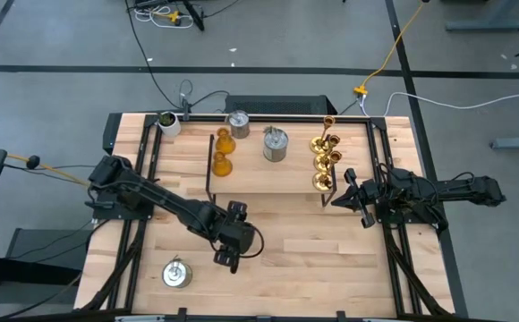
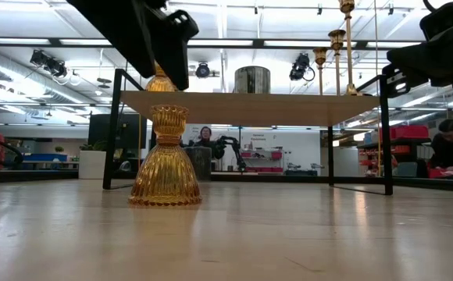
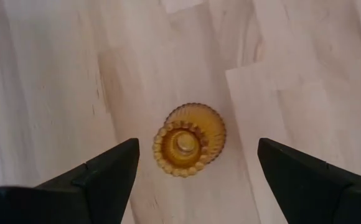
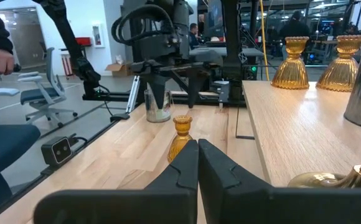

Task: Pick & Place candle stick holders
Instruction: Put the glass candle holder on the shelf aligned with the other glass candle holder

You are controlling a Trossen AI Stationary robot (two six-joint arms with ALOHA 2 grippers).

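An amber ribbed candle stick holder (image 2: pixel 166 160) stands upright on its flared base on the table in front of the rack. From above it shows between my fingers (image 3: pixel 190 140). My left gripper (image 3: pixel 198 144) hangs open over it, fingers pointing steeply down and clear of it, one to each side. In the high view the gripper (image 1: pixel 227 258) hides it. A silver holder (image 1: pixel 177 273) stands at the near left. More amber (image 1: pixel 223 152), silver (image 1: pixel 276 144) and gold (image 1: pixel 326 152) holders stand on the rack. My right gripper (image 4: pixel 198 155) waits shut at the right.
The wooden rack (image 1: pixel 268 179) with black wire sides spans the table's far middle, its shelf (image 2: pixel 250 108) raised above the tabletop. A whitish cup (image 1: pixel 167 122) stands at the far left corner. Bare tabletop lies in front of the rack, toward the near edge.
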